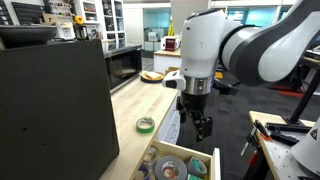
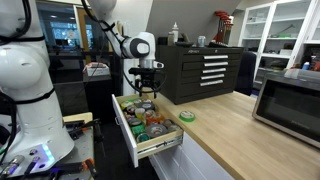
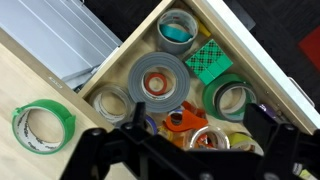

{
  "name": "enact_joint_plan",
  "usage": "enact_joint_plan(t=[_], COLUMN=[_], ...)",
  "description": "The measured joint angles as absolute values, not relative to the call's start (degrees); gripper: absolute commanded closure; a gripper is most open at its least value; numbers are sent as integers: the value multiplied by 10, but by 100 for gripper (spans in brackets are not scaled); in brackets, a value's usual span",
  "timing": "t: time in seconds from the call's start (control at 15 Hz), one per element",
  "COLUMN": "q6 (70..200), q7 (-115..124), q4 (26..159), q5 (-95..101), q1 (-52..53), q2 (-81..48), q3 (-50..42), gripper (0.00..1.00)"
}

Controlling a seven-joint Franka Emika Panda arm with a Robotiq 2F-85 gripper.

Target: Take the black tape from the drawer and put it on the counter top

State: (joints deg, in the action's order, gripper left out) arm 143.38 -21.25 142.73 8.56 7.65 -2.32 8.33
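The drawer is pulled out, with pale wood sides; it also shows in both exterior views. It holds several tape rolls: a big silvery roll, a bluish roll, a green roll and a clear one. I cannot make out the black tape among them. My gripper hangs open and empty just above the drawer. The beige counter top runs beside it.
A green tape roll lies on the counter next to the drawer. A big black box stands on the counter. A microwave and a black tool chest stand nearby. An orange tape dispenser lies in the drawer.
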Motion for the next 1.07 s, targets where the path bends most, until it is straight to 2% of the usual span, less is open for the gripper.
enact_joint_plan(t=[0.53,1.07], q6=[1555,1590], q7=[-104,-33], q4=[1417,1356], q5=[118,169], q1=[107,165], q2=[-109,-214], q3=[98,94], gripper=[0,0])
